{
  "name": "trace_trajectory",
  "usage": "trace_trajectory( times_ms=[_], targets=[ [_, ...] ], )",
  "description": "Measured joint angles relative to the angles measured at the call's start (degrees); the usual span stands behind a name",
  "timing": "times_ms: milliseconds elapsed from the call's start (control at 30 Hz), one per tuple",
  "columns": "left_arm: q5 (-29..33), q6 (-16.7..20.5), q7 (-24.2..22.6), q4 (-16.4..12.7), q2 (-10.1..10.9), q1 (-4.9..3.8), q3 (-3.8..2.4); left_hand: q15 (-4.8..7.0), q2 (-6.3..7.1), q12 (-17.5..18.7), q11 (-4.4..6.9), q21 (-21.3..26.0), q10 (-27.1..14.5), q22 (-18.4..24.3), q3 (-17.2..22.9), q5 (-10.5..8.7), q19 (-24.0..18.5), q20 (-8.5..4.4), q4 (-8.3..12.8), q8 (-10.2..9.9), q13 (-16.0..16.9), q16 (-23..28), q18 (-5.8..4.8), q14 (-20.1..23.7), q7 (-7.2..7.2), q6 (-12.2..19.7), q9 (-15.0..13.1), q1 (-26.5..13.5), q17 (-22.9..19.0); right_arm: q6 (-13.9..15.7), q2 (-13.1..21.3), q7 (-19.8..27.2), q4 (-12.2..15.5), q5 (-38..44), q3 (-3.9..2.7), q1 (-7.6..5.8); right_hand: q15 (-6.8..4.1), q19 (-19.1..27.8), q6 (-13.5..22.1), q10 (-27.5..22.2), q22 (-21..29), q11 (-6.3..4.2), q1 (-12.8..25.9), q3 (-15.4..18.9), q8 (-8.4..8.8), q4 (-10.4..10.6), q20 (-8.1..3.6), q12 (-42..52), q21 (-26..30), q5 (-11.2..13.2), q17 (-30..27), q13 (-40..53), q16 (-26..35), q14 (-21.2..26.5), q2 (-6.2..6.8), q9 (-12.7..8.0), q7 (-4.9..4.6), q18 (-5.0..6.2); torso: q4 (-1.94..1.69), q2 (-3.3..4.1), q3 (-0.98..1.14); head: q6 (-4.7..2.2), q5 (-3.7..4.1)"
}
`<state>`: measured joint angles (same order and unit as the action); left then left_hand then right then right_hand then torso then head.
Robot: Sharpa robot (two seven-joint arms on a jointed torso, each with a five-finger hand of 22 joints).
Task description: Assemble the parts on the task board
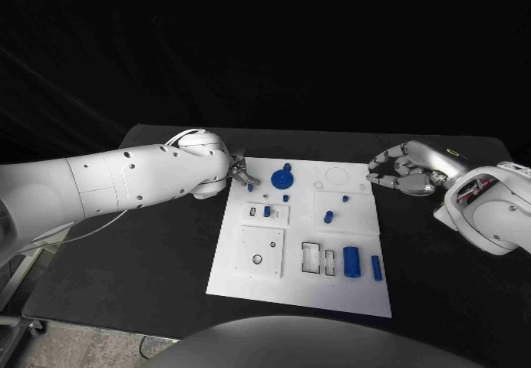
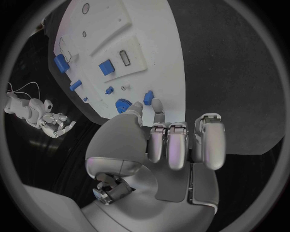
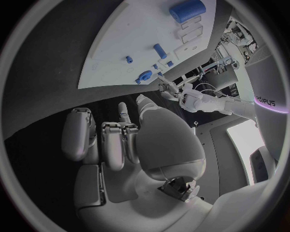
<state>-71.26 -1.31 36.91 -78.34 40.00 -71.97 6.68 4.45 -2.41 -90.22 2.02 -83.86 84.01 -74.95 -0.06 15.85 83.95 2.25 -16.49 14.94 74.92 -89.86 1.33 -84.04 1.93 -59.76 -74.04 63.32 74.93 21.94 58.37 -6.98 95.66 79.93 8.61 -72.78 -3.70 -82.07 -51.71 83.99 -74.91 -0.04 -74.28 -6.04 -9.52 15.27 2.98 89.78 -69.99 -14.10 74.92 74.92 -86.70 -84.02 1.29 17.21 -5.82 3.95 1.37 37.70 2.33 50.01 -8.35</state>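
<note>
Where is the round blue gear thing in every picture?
Head view: the blue gear sits near the far edge of the task board, close to the left hand.
Left wrist view: the gear lies just beyond that hand's fingertips.
Right wrist view: the gear is by the board's edge.
Shared landmark: the big blue cylinder.

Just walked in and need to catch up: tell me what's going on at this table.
A two-armed robot is assembling small blue parts on a white task board on a black table. The left hand is at the board's far left corner, fingers close to a small blue piece; whether it grips anything cannot be told. The right hand hovers off the board's far right corner with fingers curled, holding nothing. A blue gear, a large blue cylinder and a thin blue pin sit on the board.
</note>
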Motion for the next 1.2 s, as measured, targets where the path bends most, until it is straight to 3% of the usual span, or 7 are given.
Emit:
trace_trajectory(
  times_ms=[400, 633, 900, 1200],
  targets=[
    [0.21, -0.41, -0.22, 0.32, -0.26, 0.09, 0.02, -0.17, 0.01, 0.00, 0.00, 0.21, 0.00, 0.01, 0.00, 1.50, -0.13, 0.13, 0.00, -0.64, 0.00, 0.00, 0.00, 0.17, 0.00, 0.00, 0.55, 0.77, -0.01, -0.02, 0.00, -0.05, 0.00, -0.07, 0.00, 0.00, 0.00, 0.00, 0.00, 0.00, 0.01, 0.00, -0.23, 0.00, 0.22, 0.00, 0.00, 0.00, 0.00, 0.00, 0.00, -0.01, 0.00, 0.00, -0.23, 0.00, 0.00, 0.00, -0.04, 0.07, -0.02, 0.00, 0.09],
    [0.34, -0.64, -0.33, 0.57, -0.40, 0.20, 0.08, -0.37, 0.08, 0.00, 0.00, 0.44, 0.00, 0.01, 0.10, 3.58, -0.21, 0.21, 0.10, -1.34, 0.00, 0.00, 0.00, -0.03, 0.00, 0.00, 1.19, 1.43, -0.01, -0.03, 0.02, -0.06, 0.00, -0.10, 0.00, 0.00, 0.00, 0.00, 0.00, 0.00, 0.01, 0.00, -0.23, 0.00, 0.22, 0.00, 0.00, 0.00, 0.00, 0.00, -0.01, -0.01, 0.00, 0.00, -0.22, 0.00, 0.00, 0.00, -0.05, 0.07, -0.04, 0.00, 0.12],
    [0.53, -0.71, -0.58, 0.65, -0.44, 0.28, 0.12, -0.37, 0.49, 0.00, 0.00, 0.44, 0.00, 0.02, 1.56, 9.95, -0.21, 0.20, 0.55, -2.43, 0.00, 0.00, 0.01, -0.03, 0.00, 0.00, 2.03, 4.00, -0.01, -0.03, 0.02, -0.07, -0.06, -0.14, 0.00, 0.00, 0.00, 0.00, 0.00, 0.00, -0.01, 0.00, -0.23, 0.00, 0.22, 0.00, 0.00, 0.00, 0.00, -0.25, -0.01, -0.01, 0.00, 0.00, -0.22, -0.06, 0.00, 0.00, -0.08, 0.05, -0.04, 0.00, 0.17],
    [0.63, -0.65, -1.23, 0.62, -0.45, 0.32, 0.14, -0.37, 2.05, 0.00, 0.00, 0.65, 0.00, 0.02, 4.59, 17.53, -0.20, 0.20, 0.91, -2.84, 0.00, 0.00, 0.01, -0.03, -0.21, -0.22, 2.35, 6.57, -0.02, -0.05, 0.02, -0.07, -0.10, -0.19, 0.00, 0.00, 0.00, 0.00, 0.00, 0.00, -0.03, 0.00, -0.23, 0.00, 0.22, 0.00, 0.00, 0.00, 0.00, -0.24, -0.01, -0.01, 0.00, 0.00, -0.22, -0.06, 0.00, 0.00, -0.08, 0.03, -0.02, 0.00, 0.08]
  ],
)
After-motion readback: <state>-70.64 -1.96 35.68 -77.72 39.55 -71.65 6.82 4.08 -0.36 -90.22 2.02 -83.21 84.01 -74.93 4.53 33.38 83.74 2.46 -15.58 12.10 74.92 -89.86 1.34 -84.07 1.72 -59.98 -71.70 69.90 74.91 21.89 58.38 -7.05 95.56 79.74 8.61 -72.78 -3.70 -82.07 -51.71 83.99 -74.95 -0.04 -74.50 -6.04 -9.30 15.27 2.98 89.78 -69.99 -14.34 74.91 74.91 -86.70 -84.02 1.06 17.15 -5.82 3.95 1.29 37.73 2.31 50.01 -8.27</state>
